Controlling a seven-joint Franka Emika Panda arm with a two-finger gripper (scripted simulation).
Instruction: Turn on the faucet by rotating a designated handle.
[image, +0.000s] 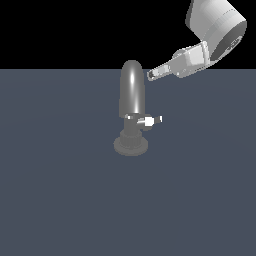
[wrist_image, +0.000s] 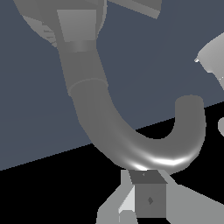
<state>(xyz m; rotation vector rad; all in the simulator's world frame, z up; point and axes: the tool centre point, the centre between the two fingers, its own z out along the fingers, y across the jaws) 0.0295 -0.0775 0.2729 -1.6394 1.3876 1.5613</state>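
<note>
The grey glossy metal faucet (image: 132, 107) with arched spout stands on the dark blue-grey table surface (image: 60, 200). Its short white-and-grey lever handle (image: 149, 120) juts from the neck toward the exterior view's right. The white gripper (image: 150, 75) hovers beside the spout top; whether its fingers are spread cannot be told. The handle appears rigid, small and slippery; push near its tip.

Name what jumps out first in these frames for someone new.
The glossy grey faucet stands alone mid-floor in the exterior view, its arched spout catching a bright highlight. The white arm reaches in from the exterior view's upper right, its tool beside the spout's top and well above the handle, a small white-and-grey stub jutting toward the exterior view's right, untouched. The wrist view is filled by the spout's curve.
</note>
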